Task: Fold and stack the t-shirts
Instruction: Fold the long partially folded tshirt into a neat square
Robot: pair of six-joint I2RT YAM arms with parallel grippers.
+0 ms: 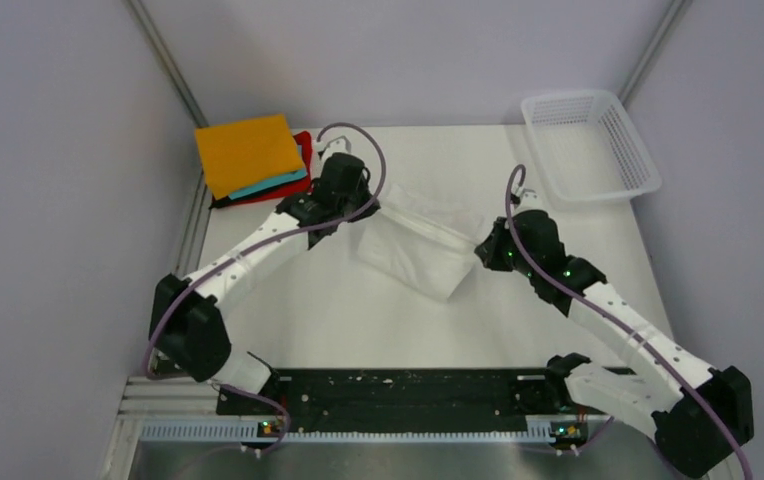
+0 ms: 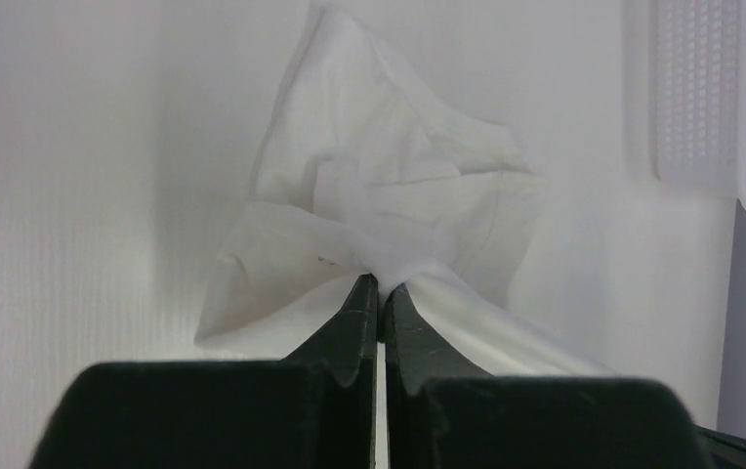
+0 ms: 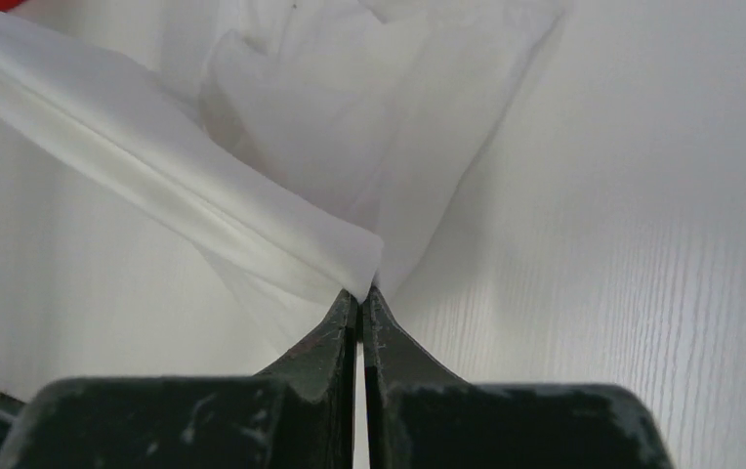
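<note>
Counter (image 1: pixel 378 320): white, faint wood grain, walled in on three sides. Far left corner: stack of folded tees, red tee (image 1: pixel 303 140) at the bottom on the counter, teal tee (image 1: pixel 273 185) showing as a thin edge above it, orange tee (image 1: pixel 248 150) on top and set askew. Mid-counter: white tee (image 1: pixel 413 240), crumpled, lower part resting on the surface; far right corner: white mesh basket (image 1: pixel 583 145), well apart from both.

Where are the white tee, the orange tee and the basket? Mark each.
white tee (image 1: pixel 413 245), top view, middle of the cloth
orange tee (image 1: pixel 248 152), top view, middle of its top face
basket (image 1: pixel 633 150), top view, right wall
</note>
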